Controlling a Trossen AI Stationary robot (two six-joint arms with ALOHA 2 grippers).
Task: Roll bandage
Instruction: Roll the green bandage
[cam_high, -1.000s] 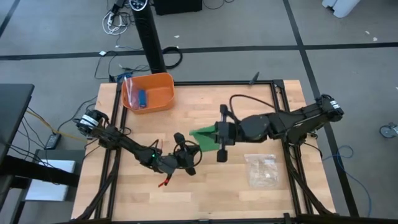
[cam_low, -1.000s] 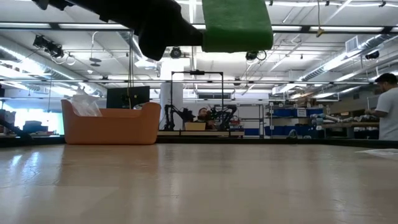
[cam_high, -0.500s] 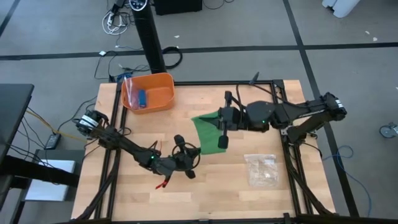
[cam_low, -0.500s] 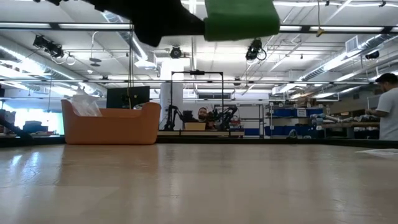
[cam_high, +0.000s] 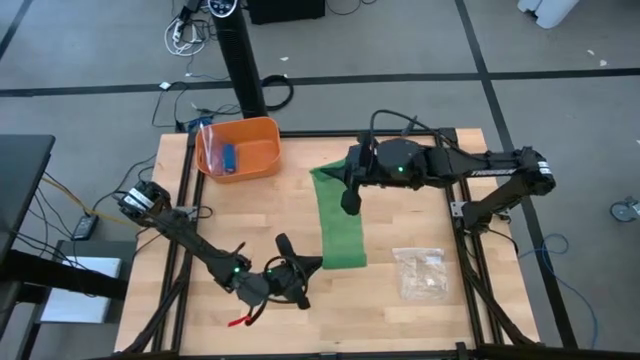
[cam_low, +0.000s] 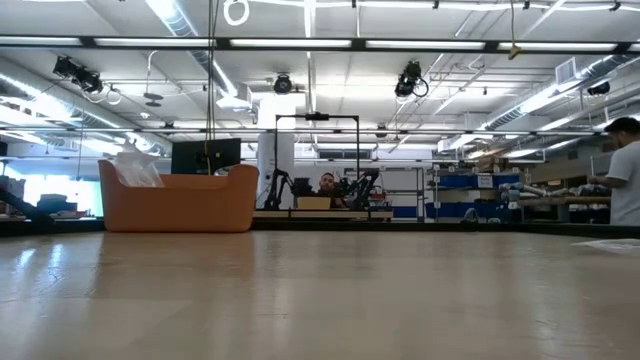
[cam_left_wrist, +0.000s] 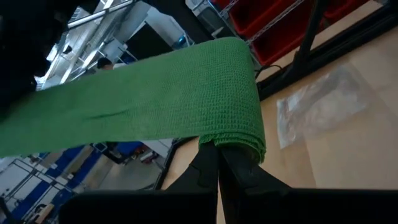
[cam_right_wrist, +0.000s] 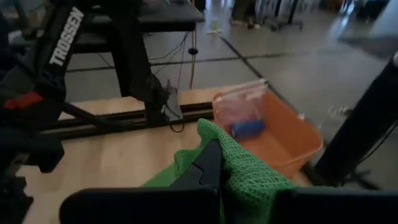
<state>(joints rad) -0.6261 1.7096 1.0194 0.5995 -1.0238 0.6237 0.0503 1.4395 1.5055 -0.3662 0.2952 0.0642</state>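
Note:
The bandage (cam_high: 338, 222) is a long flat strip of bright green fabric, held in the air between my two grippers. It runs from the table's far middle toward its near edge. My right gripper (cam_high: 340, 178) is shut on its far end and my left gripper (cam_high: 316, 264) is shut on its near end. Both wrist views show green mesh lying over the shut fingertips. Neither the bandage nor a gripper shows in the low view. My left gripper pinches the bandage's near end (cam_left_wrist: 235, 140) between its two fingers (cam_left_wrist: 219, 167), and the fabric folds over their tips. The fingers come about level from the table's left. The strip leaves the hold spread flat, clear of the table. My right gripper pinches the bandage's far end (cam_right_wrist: 231, 165) between its two fingers (cam_right_wrist: 210, 163), with the fabric bunched over their tips. The fingers come from the table's right, tipped slightly down. That end is lifted clear of the table.
An orange bin (cam_high: 240, 148) at the far left holds a small blue item (cam_high: 229, 157) and a clear bag. A clear crinkled plastic bag (cam_high: 422, 272) lies at the near right. A small red piece (cam_high: 243, 319) is fixed to the left arm. A person (cam_low: 625, 170) stands far off in the room.
My right gripper has gone toward the table's far edge and my left gripper toward the near edge. The bandage, a short bunched patch before, is now drawn out into a long flat strip between them. Both have left the top of the low view.

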